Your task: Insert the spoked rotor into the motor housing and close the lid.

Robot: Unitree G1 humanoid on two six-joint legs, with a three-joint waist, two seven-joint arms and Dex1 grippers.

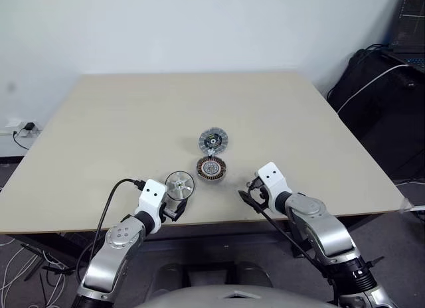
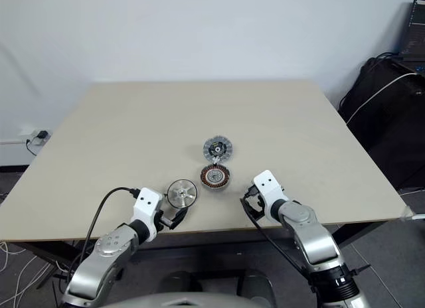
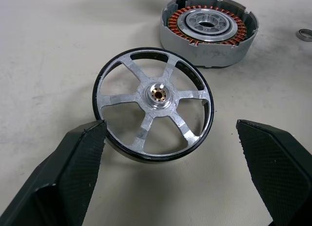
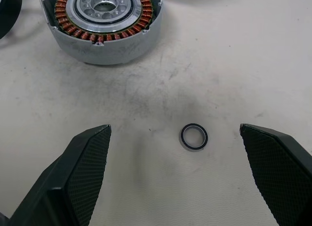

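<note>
The left hand point(image 3: 168, 175) hovers wide open over the pale surface point(image 1: 119, 122), its black fingers point(image 3: 63, 177) flanking the shiny silver spoked rotor point(image 3: 154, 109) — the disc lies flat just ahead, gripped by neither. Beyond the rotor sits the round grey motor housing point(image 3: 209, 33) with its ring of copper windings. The right hand point(image 4: 175, 175) also gapes wide, a small dark-rimmed metal ring point(image 4: 194, 137) between its fingers. Past the housing lies the silver-rimmed lid point(image 1: 213, 141), dark face up.
</note>
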